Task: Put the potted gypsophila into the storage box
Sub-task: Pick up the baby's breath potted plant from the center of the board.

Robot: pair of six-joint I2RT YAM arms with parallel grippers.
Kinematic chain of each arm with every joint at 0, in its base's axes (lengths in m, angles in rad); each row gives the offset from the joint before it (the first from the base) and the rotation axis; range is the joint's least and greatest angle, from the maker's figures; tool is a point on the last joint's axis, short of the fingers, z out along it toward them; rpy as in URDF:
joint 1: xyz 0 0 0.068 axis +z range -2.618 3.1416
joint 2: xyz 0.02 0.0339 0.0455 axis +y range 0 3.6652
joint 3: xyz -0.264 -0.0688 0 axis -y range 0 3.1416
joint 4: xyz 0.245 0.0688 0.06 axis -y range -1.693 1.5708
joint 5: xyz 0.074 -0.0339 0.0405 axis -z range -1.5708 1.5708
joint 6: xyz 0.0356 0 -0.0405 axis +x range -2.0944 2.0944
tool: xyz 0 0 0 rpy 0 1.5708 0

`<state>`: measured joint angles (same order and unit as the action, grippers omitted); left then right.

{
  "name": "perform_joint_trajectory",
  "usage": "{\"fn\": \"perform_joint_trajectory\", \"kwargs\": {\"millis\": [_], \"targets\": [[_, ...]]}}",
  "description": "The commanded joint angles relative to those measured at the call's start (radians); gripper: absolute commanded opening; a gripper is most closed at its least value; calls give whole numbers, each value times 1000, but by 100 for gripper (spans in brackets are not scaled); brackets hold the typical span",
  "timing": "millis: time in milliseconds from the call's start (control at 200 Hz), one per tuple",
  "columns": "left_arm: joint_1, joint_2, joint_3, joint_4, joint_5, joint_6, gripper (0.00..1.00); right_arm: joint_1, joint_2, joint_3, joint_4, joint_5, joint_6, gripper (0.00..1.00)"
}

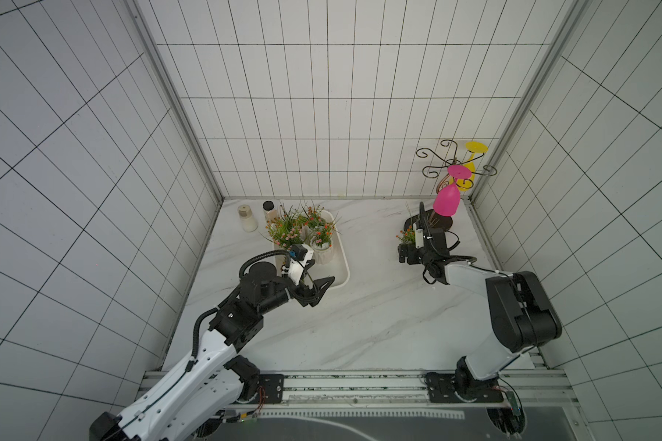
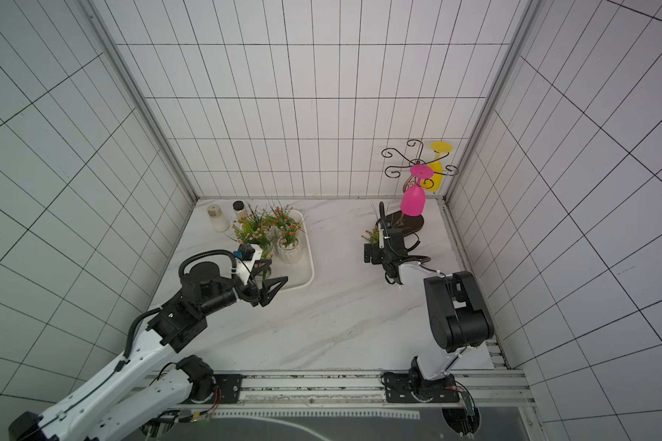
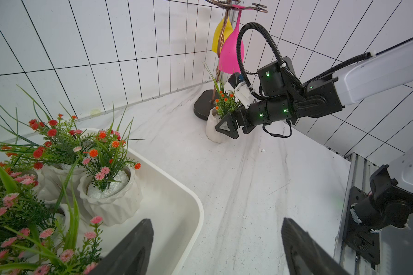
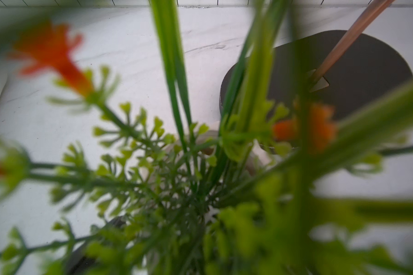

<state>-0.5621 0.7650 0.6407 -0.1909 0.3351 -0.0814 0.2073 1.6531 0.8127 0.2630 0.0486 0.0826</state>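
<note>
Gypsophila pot [image 3: 210, 130] stands upright, stems pointing up, beside right gripper [image 3: 221, 119].

The storage box [image 3: 177, 190] is smooth white plastic, a little shiny. The pots [image 3: 115, 204] look matt white, with ridges. The table [image 3: 248, 178] is smooth, like marble. The rack [image 3: 202, 107] is dark metal. The pink cup [image 3: 230, 54] looks like plastic.

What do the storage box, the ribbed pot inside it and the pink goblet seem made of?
Storage box: likely plastic; smooth, uniform white, rounded corners, soft sheen.
Ribbed pot: looks like matte ceramic, faintly speckled, though moulded plastic is possible.
Pink goblet: probably plastic; opaque, evenly bright colour.
</note>
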Motion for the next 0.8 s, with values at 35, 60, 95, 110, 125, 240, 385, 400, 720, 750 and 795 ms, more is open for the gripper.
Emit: {"fn": "perform_joint_trajectory", "kwargs": {"millis": [35, 60, 95, 110, 125, 240, 385, 400, 720, 750, 795], "targets": [[-2, -4, -8, 21, 11, 3, 84, -9, 20, 102, 51, 14, -24, 99], [-2, -4, -9, 21, 11, 3, 84, -9, 22, 102, 54, 12, -25, 99], [-2, -4, -8, 21, 12, 2, 84, -9, 23, 102, 61, 9, -27, 99], [-2, -4, -8, 21, 11, 1, 84, -9, 23, 102, 63, 8, -27, 99], [-2, -4, -9, 21, 12, 1, 84, -9, 24, 102, 67, 6, -29, 99], [-1, -4, -8, 22, 11, 1, 84, -9, 31, 104, 80, 5, -28, 99], [-2, -6, -9, 19, 12, -3, 84, -15, 40, 110, 96, 4, -26, 99], [-2, -7, -11, 19, 12, -3, 84, -16, 41, 111, 96, 2, -26, 99], [-2, 2, -12, 22, 11, -5, 84, -20, 57, 116, 111, -38, -38, 91], [-2, 2, -12, 23, 10, -7, 84, -20, 57, 113, 112, -38, -38, 90], [-2, 2, -11, 24, 10, -8, 84, -20, 55, 112, 113, -40, -41, 89]]}}
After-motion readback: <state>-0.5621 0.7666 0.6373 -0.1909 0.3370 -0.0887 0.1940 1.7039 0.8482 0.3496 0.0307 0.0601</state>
